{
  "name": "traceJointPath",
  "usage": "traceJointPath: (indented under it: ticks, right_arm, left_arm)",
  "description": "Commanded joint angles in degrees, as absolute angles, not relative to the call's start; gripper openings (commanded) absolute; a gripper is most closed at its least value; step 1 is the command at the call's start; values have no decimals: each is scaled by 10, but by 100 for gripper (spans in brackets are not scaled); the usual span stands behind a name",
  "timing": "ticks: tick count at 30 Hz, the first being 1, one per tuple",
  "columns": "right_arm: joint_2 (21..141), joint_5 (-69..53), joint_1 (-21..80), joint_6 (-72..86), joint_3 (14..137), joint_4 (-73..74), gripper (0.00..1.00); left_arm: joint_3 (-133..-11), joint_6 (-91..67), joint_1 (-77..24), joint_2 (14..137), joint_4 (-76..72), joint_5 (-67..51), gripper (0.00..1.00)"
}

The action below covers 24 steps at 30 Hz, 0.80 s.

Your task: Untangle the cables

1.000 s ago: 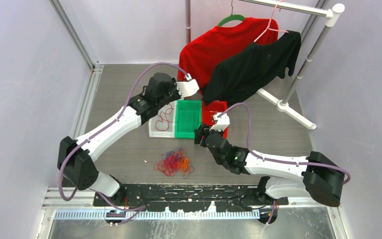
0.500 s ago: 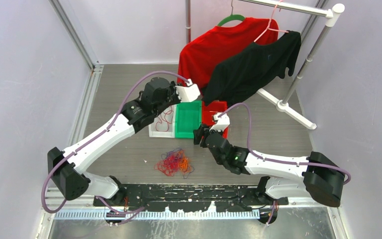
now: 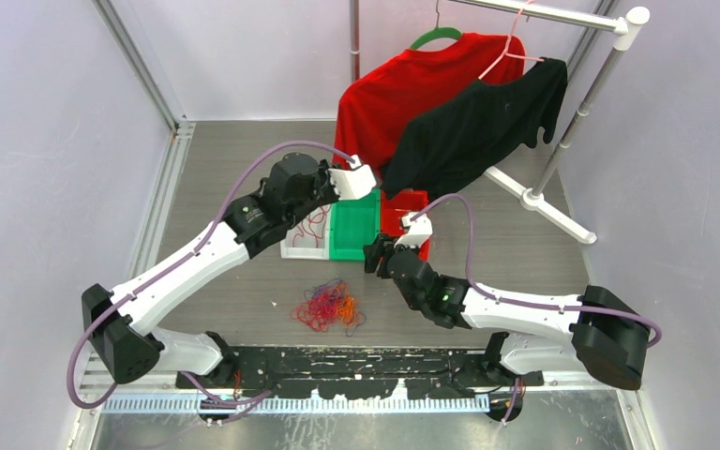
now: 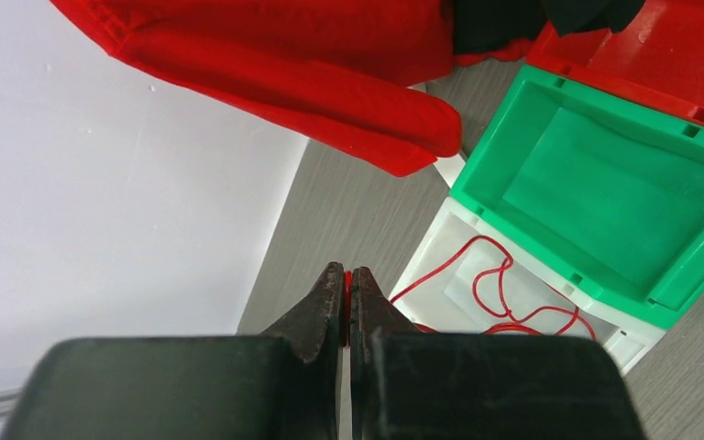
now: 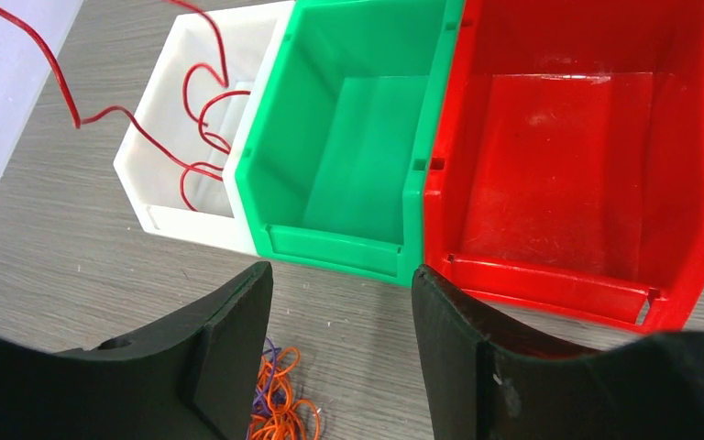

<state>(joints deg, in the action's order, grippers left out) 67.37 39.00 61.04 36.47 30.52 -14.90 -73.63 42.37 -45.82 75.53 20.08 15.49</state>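
The cables (image 3: 330, 307) lie as a tangled red, orange and purple bundle on the table in front of the bins. My left gripper (image 4: 346, 275) is shut on a thin red cable (image 4: 495, 293) that trails down into the white bin (image 4: 440, 247). In the top view that gripper (image 3: 349, 183) hangs over the bins' far side. My right gripper (image 5: 339, 275) is open and empty, low over the table just before the green bin (image 5: 357, 137). Orange and purple strands (image 5: 280, 403) show beside its left finger. The red cable (image 5: 137, 128) also shows in the right wrist view.
White (image 3: 302, 242), green (image 3: 354, 225) and red (image 3: 411, 208) bins stand side by side mid-table. A red shirt (image 3: 403, 84) and a black shirt (image 3: 478, 122) hang on a rack (image 3: 562, 131) behind them, its foot (image 3: 534, 199) at right.
My left gripper has moved a little nearer and higher over the bins, still holding the red cable, and its arm has swung left. The right arm has not moved.
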Motion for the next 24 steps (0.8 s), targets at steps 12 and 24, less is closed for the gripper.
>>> traceJointPath:
  ticks: [12, 24]
  right_arm:
    - [633, 414, 608, 373, 304, -149, 62]
    - [643, 421, 604, 369, 311, -149, 62]
  left_arm:
    - [-709, 379, -394, 822, 152, 164, 0]
    - [-729, 298, -360, 890, 152, 156, 0]
